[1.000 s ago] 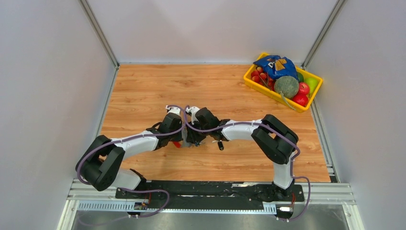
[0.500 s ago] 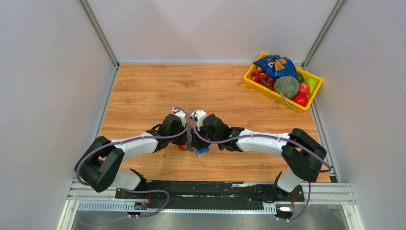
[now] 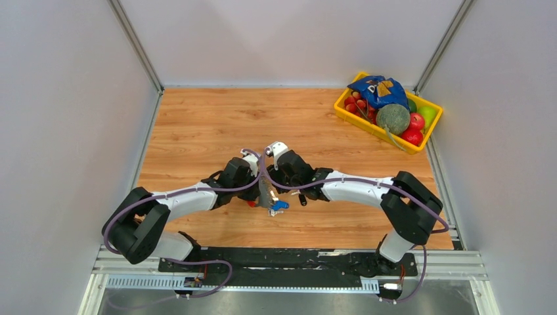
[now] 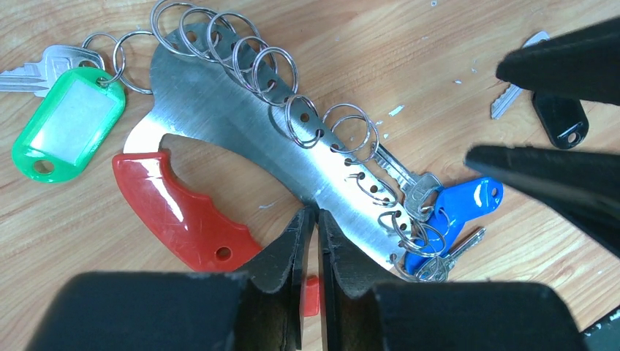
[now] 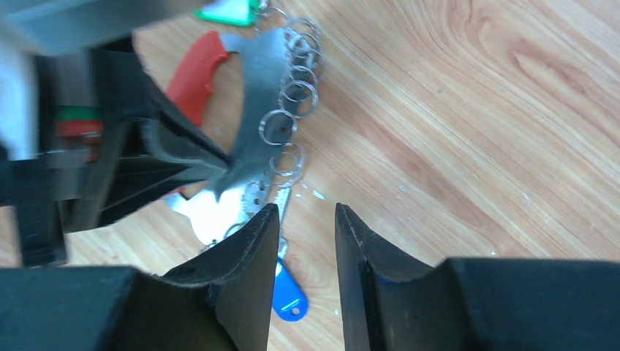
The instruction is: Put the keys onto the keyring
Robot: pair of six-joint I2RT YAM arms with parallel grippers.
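Wooden table [image 3: 197, 118], both arms reaching in so their wrists meet near the middle front. Yellow basket [image 3: 343, 110] at the far right corner, holding a blue bag [image 3: 378, 88], a grey-green ball and red and green fruit.

Keyring [image 4: 241, 124] lies on the table between the two grippers. It is a curved silver plate with a row of holes, a split ring [image 4: 270, 69] through each, and a red handle [image 4: 183, 212] at one end.

Left gripper [image 4: 314, 213]: fingers almost pressed together, only a thin slit between them. The tips are at the plate's inner edge beside the red handle. Can't tell if they actually pinch the plate.

Right gripper [image 5: 307, 212]: fingers spread, bare wood between them, nothing held. One finger hangs over the far end of the plate.

Green tag [image 4: 69, 131] with a silver key [image 4: 36, 69] sits on the rings at the handle end.

Blue key [image 4: 457, 208] lies against the last rings at the plate's other end, with other small silver keys bunched there. Can't tell if it is threaded on.

Black key [image 4: 559, 117], silver blade, lies flat on the table apart from the plate. From the left wrist it shows between the right gripper's fingers, touching neither.
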